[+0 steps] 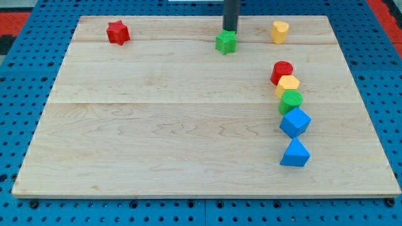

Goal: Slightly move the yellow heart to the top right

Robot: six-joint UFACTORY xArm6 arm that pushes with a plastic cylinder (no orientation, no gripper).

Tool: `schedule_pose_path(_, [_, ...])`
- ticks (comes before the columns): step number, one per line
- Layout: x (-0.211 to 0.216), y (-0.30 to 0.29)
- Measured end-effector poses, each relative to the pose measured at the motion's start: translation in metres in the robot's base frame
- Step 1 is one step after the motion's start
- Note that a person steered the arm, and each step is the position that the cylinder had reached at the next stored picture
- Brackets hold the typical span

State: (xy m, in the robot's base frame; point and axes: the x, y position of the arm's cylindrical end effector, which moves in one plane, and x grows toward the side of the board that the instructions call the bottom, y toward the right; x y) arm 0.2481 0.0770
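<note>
The rod comes down from the view's top edge, so its upper part is cut off, and my tip (230,30) sits just behind the green star (226,42) — whether it touches the block is hard to tell, since the star hides the very end. There is no claw on this arm, only the rod, so nothing is apart or clamped.

The yellow heart (280,31) stands near the bench's top edge, to the view's right of the tip and well apart from it. The red star (117,32) lies far to the view's left, also near the top edge.

Down the right side of the wooden bench (157,125) runs a column: red cylinder (282,71), yellow hexagon (288,84), green cylinder (291,100) and blue cube (294,122), each touching or overlapping the next. The blue triangle (295,154) sits just below them.
</note>
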Motion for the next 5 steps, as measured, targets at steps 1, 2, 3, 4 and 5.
schedule_pose_path(1, [0.005,0.045])
schedule_pose_path(2, [0.013,0.069])
schedule_pose_path(3, [0.032,0.073])
schedule_pose_path(4, [0.031,0.088])
schedule_pose_path(5, [0.017,0.089])
